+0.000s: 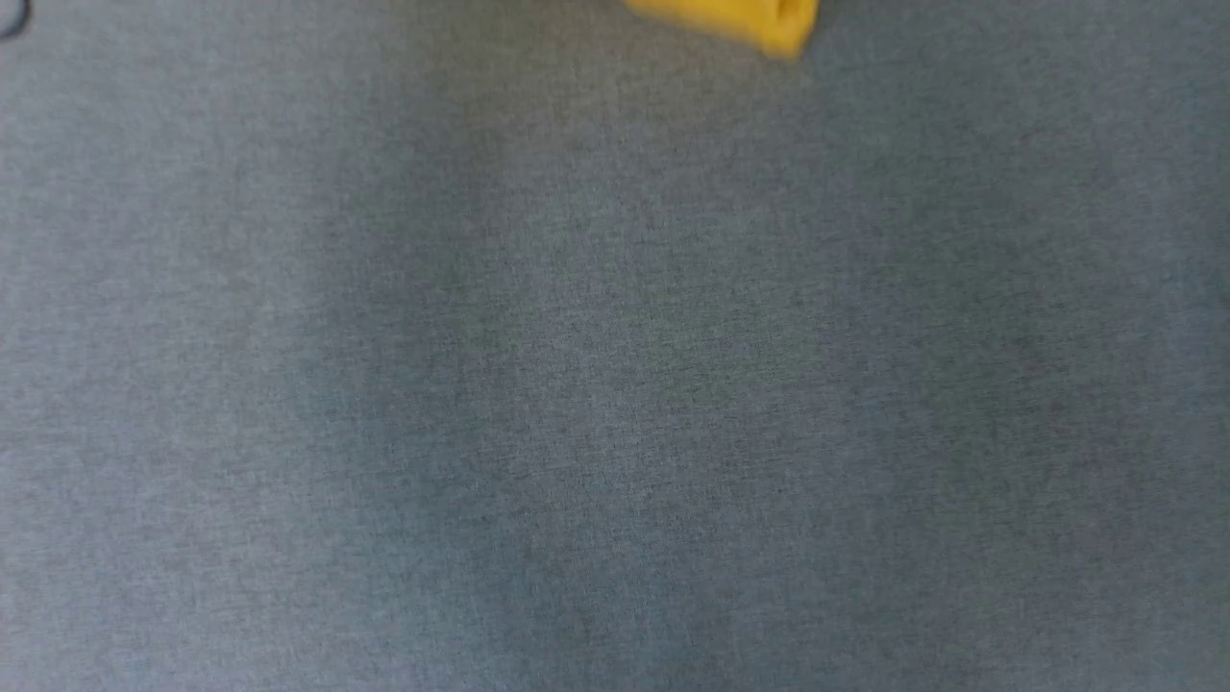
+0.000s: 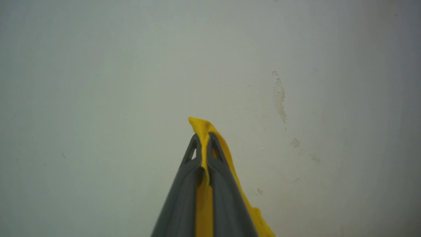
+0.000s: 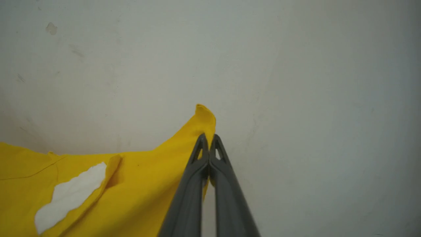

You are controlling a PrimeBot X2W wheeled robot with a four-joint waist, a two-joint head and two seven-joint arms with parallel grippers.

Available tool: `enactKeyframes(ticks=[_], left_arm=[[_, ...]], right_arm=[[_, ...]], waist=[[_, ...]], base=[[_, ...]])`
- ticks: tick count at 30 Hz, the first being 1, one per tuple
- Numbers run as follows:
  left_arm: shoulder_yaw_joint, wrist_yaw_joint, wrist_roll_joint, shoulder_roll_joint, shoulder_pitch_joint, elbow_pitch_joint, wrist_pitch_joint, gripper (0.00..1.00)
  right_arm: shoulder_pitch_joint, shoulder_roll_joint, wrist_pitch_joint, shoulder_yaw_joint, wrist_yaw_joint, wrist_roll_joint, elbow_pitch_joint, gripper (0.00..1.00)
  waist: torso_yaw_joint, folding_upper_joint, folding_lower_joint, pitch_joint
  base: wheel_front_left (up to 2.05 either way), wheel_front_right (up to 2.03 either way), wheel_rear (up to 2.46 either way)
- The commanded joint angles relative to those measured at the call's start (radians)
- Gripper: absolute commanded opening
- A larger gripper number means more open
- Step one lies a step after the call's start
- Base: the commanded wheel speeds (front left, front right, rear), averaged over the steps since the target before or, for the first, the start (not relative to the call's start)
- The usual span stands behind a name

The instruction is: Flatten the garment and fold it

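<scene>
- Fabric surface (image 1: 615, 404) — grey, finely woven, with a darker band of shade down its middle — spreads across the head view from edge to edge.
- Pale wall (image 2: 98, 65), a greenish white, stands behind the fingers in both wrist views.
- Bright yellow garment (image 3: 131, 197) is held up in front of that wall. In the right wrist view it runs from the lower left corner up to a peak at the fingertips, creased and with one fold turned over. In the head view a small yellow corner of it pokes in at the top edge, right of centre, above the grey cloth; whether it touches the surface I cannot tell.
- Left gripper (image 2: 204, 136) has its two dark grey fingers pressed together on a narrow bunch of the yellow cloth. A tuft sticks out just past the tips, a strip shows between the fingers lower down, and more trails down their right side.
- Right gripper (image 3: 209, 136) has its fingers closed tip to tip, pinching the shirt's edge, with the cloth's peak rising just beyond the left finger.
- White patch (image 3: 69, 194), wavy-edged, lies on the yellow at the lower left of the right wrist view, partly tucked under the fold.
- Chipped scuff (image 2: 279, 98) marks the wall up and to the right of the left fingers, with smaller flecks below it.
</scene>
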Motion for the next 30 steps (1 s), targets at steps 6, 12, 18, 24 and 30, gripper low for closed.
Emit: enactKeyframes(ticks=[6,12,18,24,30], left_arm=[[0.001,-0.071,-0.012,-0.013,-0.028,0.07,-0.101,0.0],[-0.005,-0.127,-0.038,-0.016,0.021,0.134,-0.156,0.0],[-0.007,-0.184,-0.081,-0.019,0.097,0.158,-0.181,0.0],[-0.013,-0.246,-0.135,-0.008,0.229,0.072,-0.177,0.0],[-0.024,-0.241,-0.173,0.035,0.491,-0.148,-0.155,0.0]], right_arm=[[-0.089,-0.062,-0.088,0.064,-0.001,-0.029,0.106,0.0],[-0.087,-0.095,-0.138,0.159,-0.001,-0.001,0.172,0.0],[-0.042,-0.122,-0.169,0.277,-0.001,0.115,0.162,0.0],[0.086,-0.199,-0.177,0.341,-0.001,0.289,0.037,0.0],[0.354,-0.292,-0.152,0.316,-0.001,0.42,-0.173,0.0]], waist=[[0.037,0.0,-0.0001,0.103],[0.066,0.0,-0.0001,0.169],[0.082,0.0,-0.0001,0.181],[0.091,0.0,-0.0001,0.144],[0.093,0.0,-0.0001,0.068]], base=[[0.0,0.0,0.0],[0.0,0.0,0.0],[0.0,0.0,0.0],[0.0,0.0,0.0],[0.0,0.0,0.0]])
